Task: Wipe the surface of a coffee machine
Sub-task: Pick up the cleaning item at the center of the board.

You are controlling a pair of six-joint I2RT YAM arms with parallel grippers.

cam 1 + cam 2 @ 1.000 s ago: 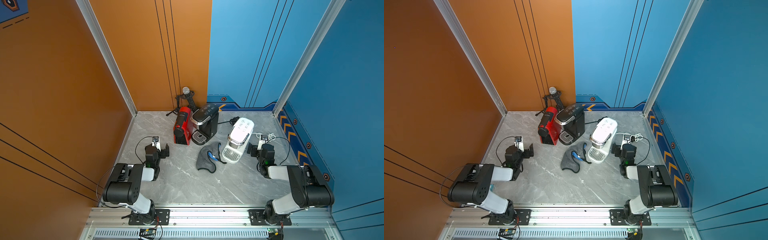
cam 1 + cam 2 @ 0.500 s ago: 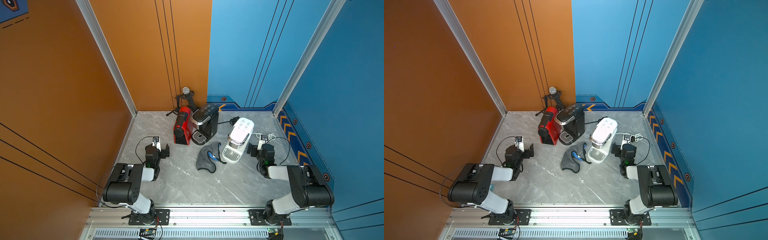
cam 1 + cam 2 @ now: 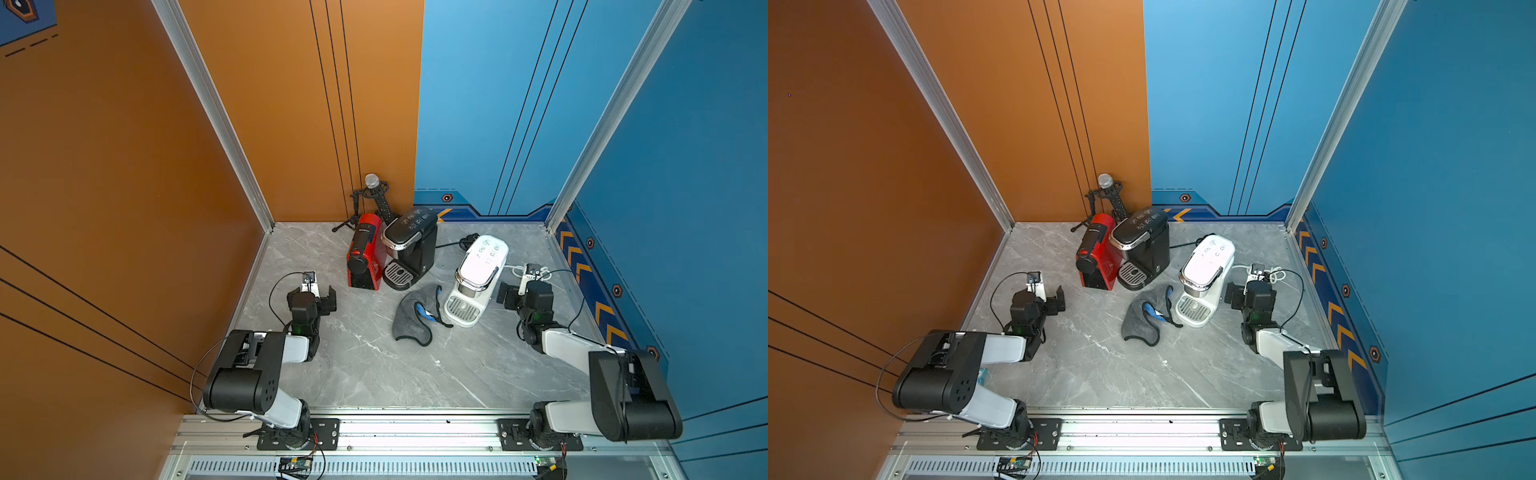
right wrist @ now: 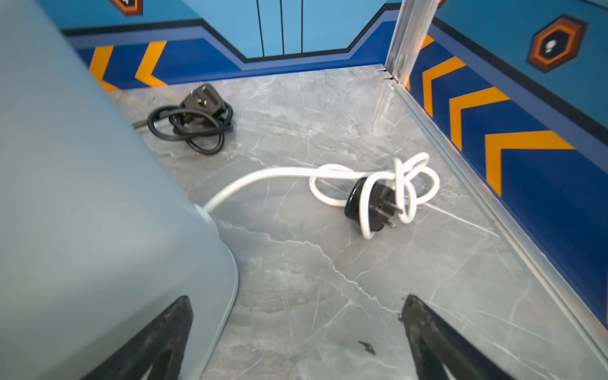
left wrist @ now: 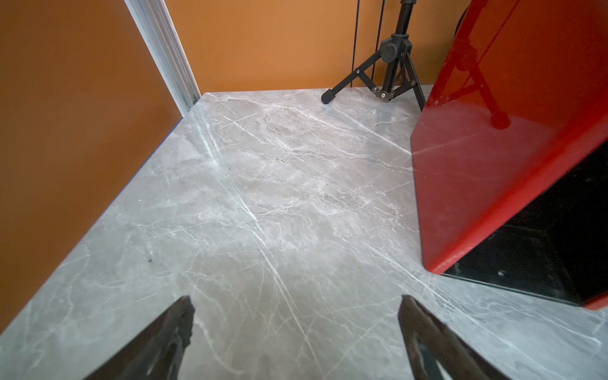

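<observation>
The white coffee machine (image 3: 478, 270) sat at two o'clock from the grey cloth (image 3: 409, 322) on the worktop (image 3: 374, 374), the left fingers (image 5: 161, 342) and right fingers (image 4: 424, 329) were wide open and empty, so grabbing the cloth seemed next.

Left fingers (image 5: 171, 332) spread wide, right fingers (image 4: 167, 332) spread wide, both held low

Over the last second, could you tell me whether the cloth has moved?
No. The cloth lies just where it did, beside the front of the white machine in a top view.
</observation>
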